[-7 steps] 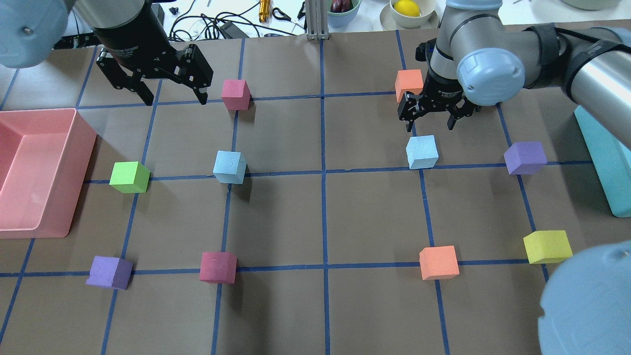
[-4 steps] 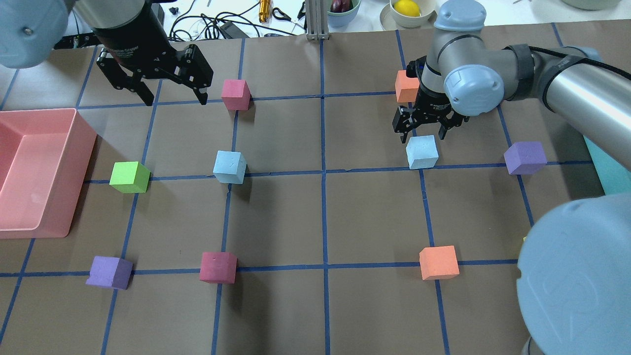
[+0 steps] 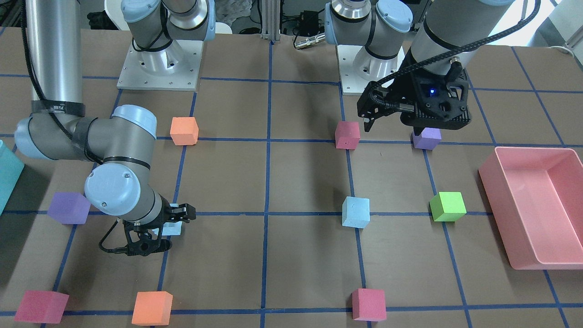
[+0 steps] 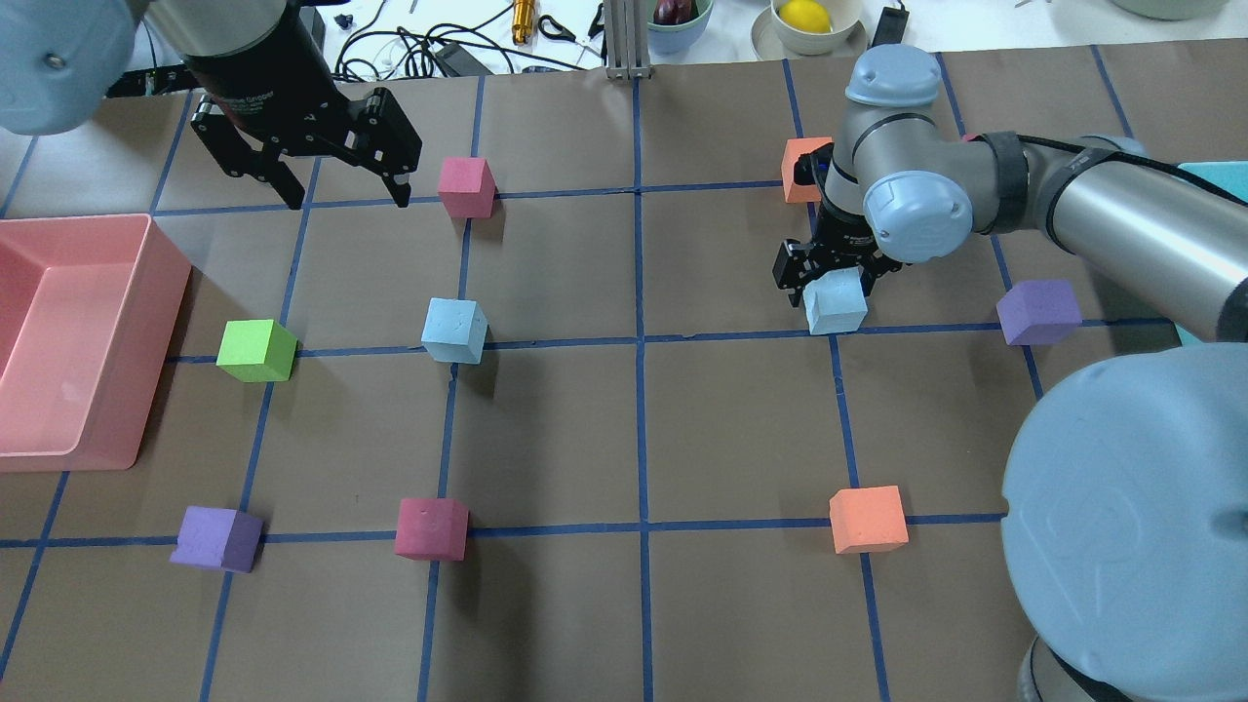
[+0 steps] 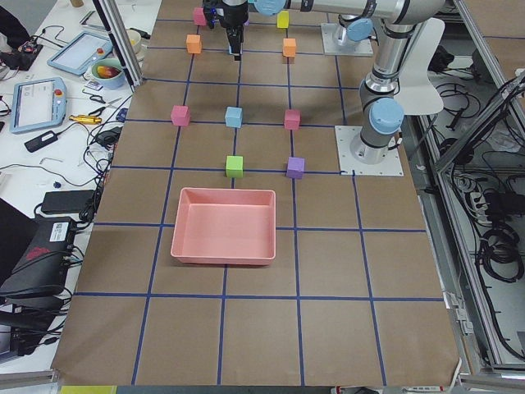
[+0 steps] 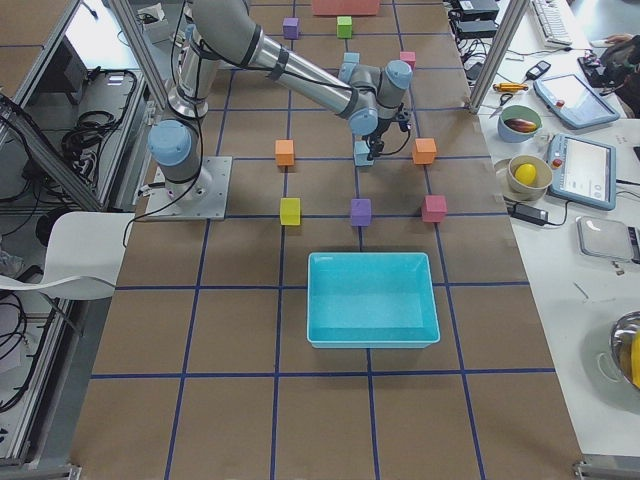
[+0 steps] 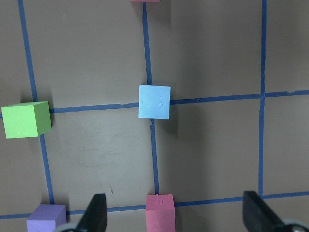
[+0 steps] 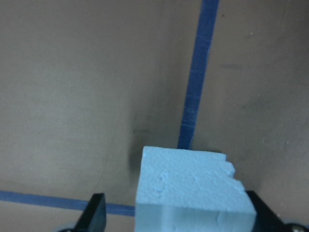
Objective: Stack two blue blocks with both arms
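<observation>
Right hand, open, straddles the right blue block to grip it; left hand hovers open, far-left.

A: What kind of place is this?
B: A robotics lab: two grey arms stand bolted on steel base plates to a bench papered brown and gridded with blue tape.
A: Anything else?
B: Beyond the left jaws, past the bench's far edge, lie teach pendants, tangled cables and a power brick, beside an aluminium frame post.
</observation>
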